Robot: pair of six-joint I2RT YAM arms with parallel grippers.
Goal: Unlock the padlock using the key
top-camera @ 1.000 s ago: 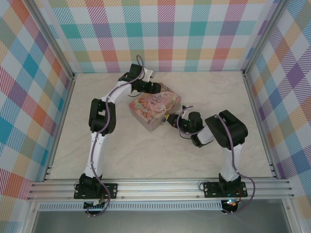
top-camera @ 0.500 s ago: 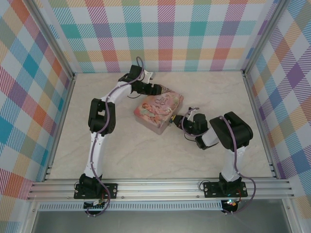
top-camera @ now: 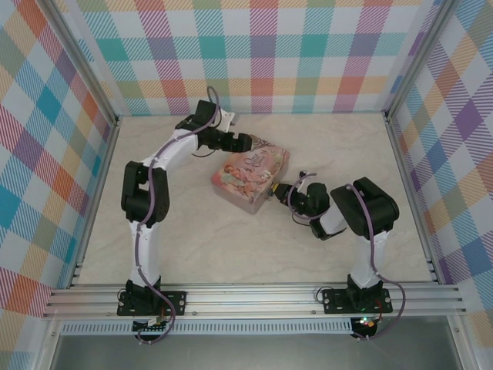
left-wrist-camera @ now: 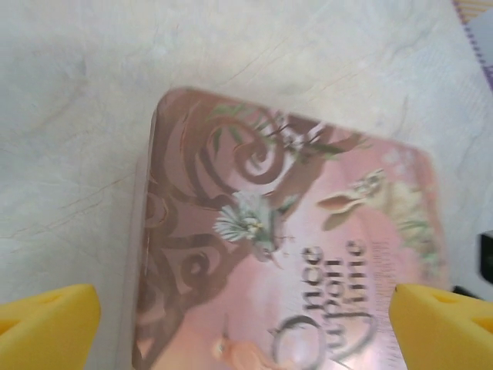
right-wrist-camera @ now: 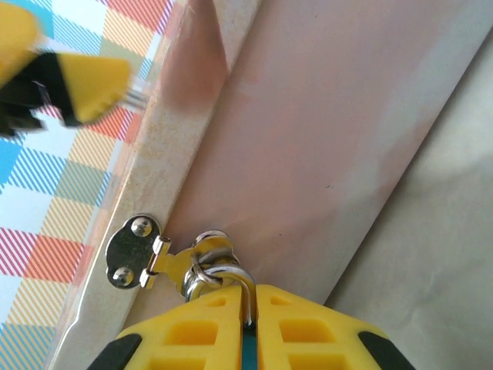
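The large pink pictured tin lies flat on the table. The padlock hangs from the hasp on the tin's side; its metal shackle loops through the staple and a sliver of blue body shows between the pads. My right gripper is shut on the padlock at the tin's near right side. Over the tin's far edge, my left gripper stands open, its yellow fingertips wide apart above the lid without touching it. The key is hidden.
Bare marbled table stretches left and in front of the tin. Aluminium rails edge the table, and checked walls close in the back and both sides.
The tin was tilted a second ago and now lies flat, slightly further right. My left gripper has opened wide and let go of it. The right gripper stays shut on the padlock.
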